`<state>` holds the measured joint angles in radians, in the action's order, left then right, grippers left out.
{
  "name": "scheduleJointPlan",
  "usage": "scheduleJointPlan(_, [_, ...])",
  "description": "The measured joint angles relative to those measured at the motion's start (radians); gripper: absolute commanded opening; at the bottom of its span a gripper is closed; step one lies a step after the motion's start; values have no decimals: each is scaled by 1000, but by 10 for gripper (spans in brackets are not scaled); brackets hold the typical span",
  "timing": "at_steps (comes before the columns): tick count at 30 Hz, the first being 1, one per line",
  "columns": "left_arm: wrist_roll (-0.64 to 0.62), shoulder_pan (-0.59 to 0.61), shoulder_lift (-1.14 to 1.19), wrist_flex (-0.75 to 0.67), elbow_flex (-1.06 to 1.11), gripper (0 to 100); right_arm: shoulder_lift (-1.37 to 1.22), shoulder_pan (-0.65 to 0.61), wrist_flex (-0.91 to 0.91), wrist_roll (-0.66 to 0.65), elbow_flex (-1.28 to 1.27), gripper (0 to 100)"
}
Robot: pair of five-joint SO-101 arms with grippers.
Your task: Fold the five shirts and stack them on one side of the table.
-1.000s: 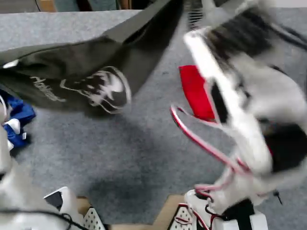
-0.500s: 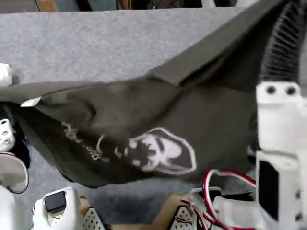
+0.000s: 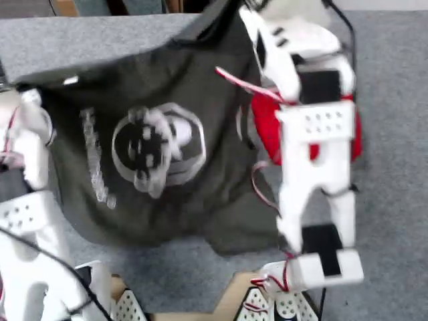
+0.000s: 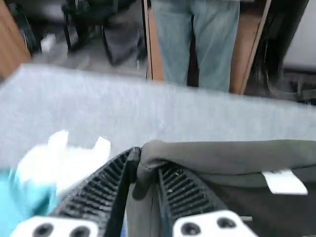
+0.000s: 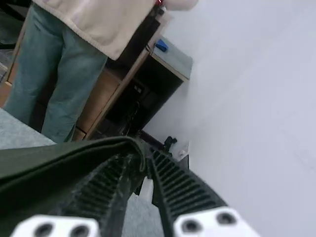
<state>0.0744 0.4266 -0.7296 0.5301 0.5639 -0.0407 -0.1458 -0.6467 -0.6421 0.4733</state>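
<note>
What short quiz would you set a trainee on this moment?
1. True or false: both arms' jaws are shut on the dark shirt.
2. In the high view, what colour is the garment lying on the table, partly behind an arm? A yellow, B red, C purple.
3. In the left wrist view, what small white thing sits near the shirt's gripped edge?
Key: 1 true; 2 B, the red garment; 3 a label.

Over the counter (image 3: pixel 394 100) the printed shirt (image 3: pixel 154 160) hangs between left jaws near the left edge and right jaws near the far edge; another shirt (image 3: pixel 266 130) lies to its right.
</note>
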Motion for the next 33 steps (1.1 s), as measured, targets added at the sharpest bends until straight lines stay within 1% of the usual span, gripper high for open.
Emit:
scheduleJointPlan(1, [0,-5,44,-72,-2,30,-44,-8,40,0,21,14])
scheduleJointPlan(3, [0,-15,140,-123,-29,30,-130,-25,80,0,91,14])
scheduleJointPlan(6, [0,-31,305,-106,-117,30,-275,-43,86,0,244,14])
scheduleJointPlan(8, [0,-31,402,-72,-192,30,-364,-49,43,0,359,14])
scheduleJointPlan(12, [0,-29,535,21,-282,30,-505,-51,-133,-6,578,14])
scheduleJointPlan(19, [2,-29,551,167,-288,30,-606,-51,-585,-12,876,14])
scheduleJointPlan(23, [3,-29,551,261,-233,29,-624,-51,-853,-92,964,14])
scheduleJointPlan(25, [35,-29,551,315,-198,29,-643,-51,-965,-146,985,14])
scheduleJointPlan(28, [133,-29,551,390,-152,29,-664,-51,-1082,-229,1003,14])
scheduleJointPlan(30, [213,-29,551,423,-121,29,-667,-51,-1106,-245,1003,14])
scheduleJointPlan(33, [290,-29,551,479,-86,29,-666,-40,-1114,-259,987,14])
